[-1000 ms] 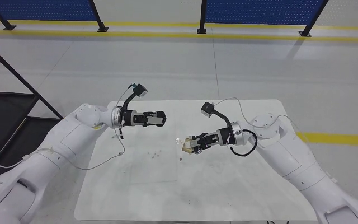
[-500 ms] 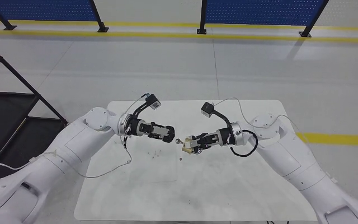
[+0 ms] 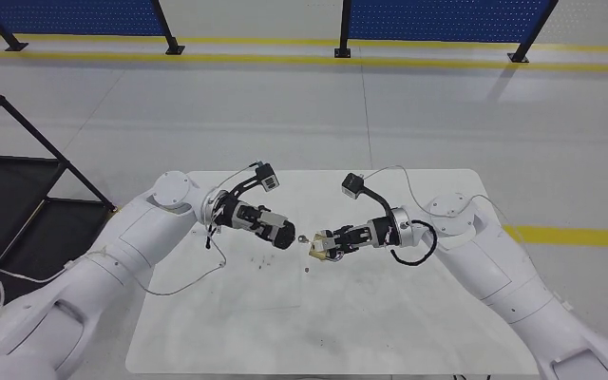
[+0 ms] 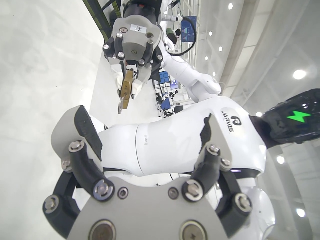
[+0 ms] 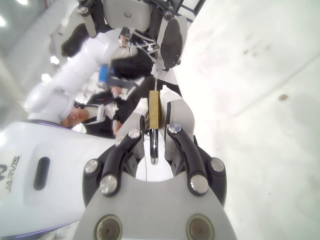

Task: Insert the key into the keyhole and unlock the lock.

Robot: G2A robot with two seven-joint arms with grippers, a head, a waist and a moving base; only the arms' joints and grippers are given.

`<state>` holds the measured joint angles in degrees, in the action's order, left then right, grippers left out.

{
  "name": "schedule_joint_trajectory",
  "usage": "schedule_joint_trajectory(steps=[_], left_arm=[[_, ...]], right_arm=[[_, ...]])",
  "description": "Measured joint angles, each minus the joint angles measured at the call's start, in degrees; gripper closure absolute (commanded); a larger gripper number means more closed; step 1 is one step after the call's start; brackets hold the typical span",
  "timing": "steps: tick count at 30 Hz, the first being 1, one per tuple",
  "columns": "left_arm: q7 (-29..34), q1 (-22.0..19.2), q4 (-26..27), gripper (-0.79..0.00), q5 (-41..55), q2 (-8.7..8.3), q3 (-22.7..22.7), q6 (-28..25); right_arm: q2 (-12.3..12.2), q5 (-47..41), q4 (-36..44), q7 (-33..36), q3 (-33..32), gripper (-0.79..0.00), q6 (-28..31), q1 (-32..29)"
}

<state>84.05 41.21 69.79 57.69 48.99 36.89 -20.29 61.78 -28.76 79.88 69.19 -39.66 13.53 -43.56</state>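
**A:** where's the padlock (image 5: 154, 111) kept right now?

**B:** it's clamped between the fingers of the right gripper (image 3: 323, 245) and held up over the white table (image 3: 380, 323); its shackle is pointed back at that wrist; the key (image 4: 120, 105) is seen sticking out of its far end

**A:** and the left gripper (image 4: 146, 126)?

**B:** spread wide, nothing gripped; it's faced straight at the key and parked just beside it; a small gap is left between them
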Motion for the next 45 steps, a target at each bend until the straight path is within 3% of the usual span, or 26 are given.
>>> schedule_joint_trajectory(steps=[10,19,30,31,33,36,38,45], left_arm=[[4.0,0.8,-4.7,-0.785,0.1,4.63,1.8,4.0],[3.7,0.9,-4.5,-0.785,-0.6,4.79,1.7,4.0],[3.2,5.7,-3.0,-0.782,-0.7,4.50,6.2,3.3],[3.1,6.0,-2.9,-0.711,-1.1,4.48,6.6,3.2],[2.6,6.5,-2.6,-0.656,-2.4,4.48,7.3,2.7],[2.2,6.9,-1.8,-0.459,-4.3,4.53,8.3,2.2],[1.5,7.1,-1.4,-0.382,-6.2,4.55,8.9,1.6],[0.2,7.4,-0.2,-0.339,-10.0,4.95,9.7,0.2]], right_arm=[[0.0,0.0,0.0,0.0,0.0,0.000,0.0,0.0],[0.0,0.0,0.0,0.0,0.0,0.000,0.0,0.0],[0.0,0.0,0.0,0.0,0.0,0.000,0.0,0.0],[0.0,0.0,0.0,0.0,0.0,0.000,0.0,0.0],[0.0,0.0,0.0,0.0,0.0,0.000,0.0,0.0],[0.0,0.0,0.0,0.0,0.0,0.000,0.0,0.0],[0.0,0.0,0.0,0.0,0.0,0.000,0.0,0.0],[0.0,0.0,0.0,0.0,0.0,0.000,0.0,0.0]])
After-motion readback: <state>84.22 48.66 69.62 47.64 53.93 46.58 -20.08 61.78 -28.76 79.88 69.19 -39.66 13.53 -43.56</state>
